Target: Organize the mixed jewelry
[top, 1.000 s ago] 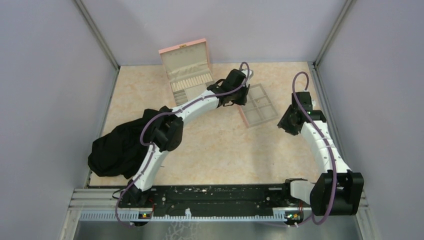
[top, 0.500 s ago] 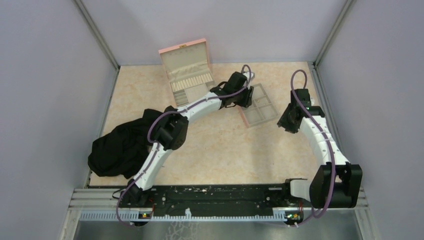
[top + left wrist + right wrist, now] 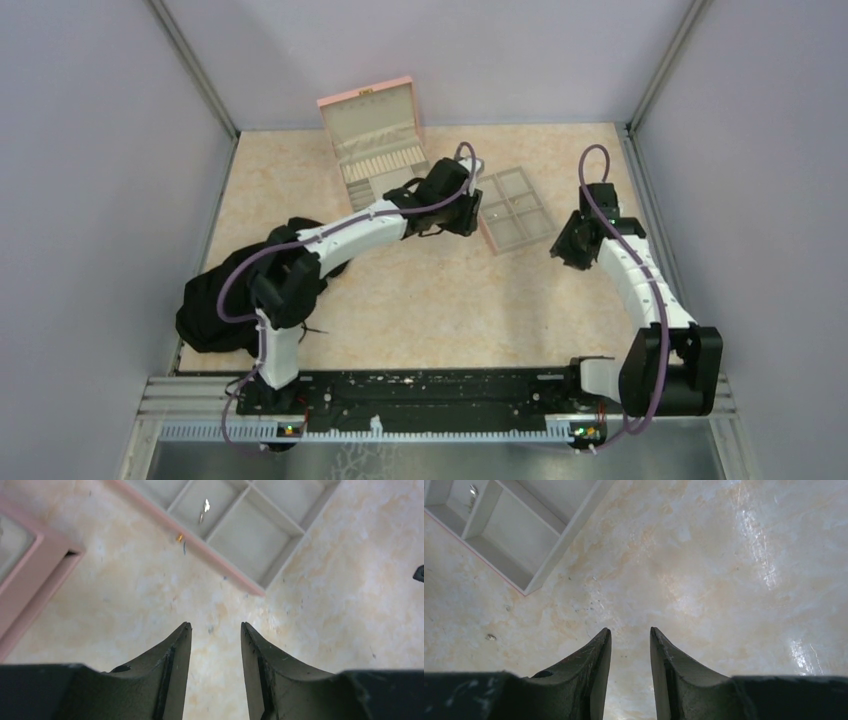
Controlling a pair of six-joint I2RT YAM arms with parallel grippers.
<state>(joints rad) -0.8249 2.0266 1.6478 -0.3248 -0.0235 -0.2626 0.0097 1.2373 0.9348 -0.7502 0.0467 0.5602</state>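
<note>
Left gripper [image 3: 215,626] and right gripper [image 3: 630,630], both parted, empty.
Tray [image 3: 165,520] at 12 o'clock from left gripper; silvery jewelry [image 3: 206,505] inside one compartment.

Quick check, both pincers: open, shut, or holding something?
Left pincer: open, nothing between its fingers.
Right pincer: open, nothing between its fingers.

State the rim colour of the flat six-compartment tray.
Pink, on the flat six-compartment tray; best in left wrist view.
</note>
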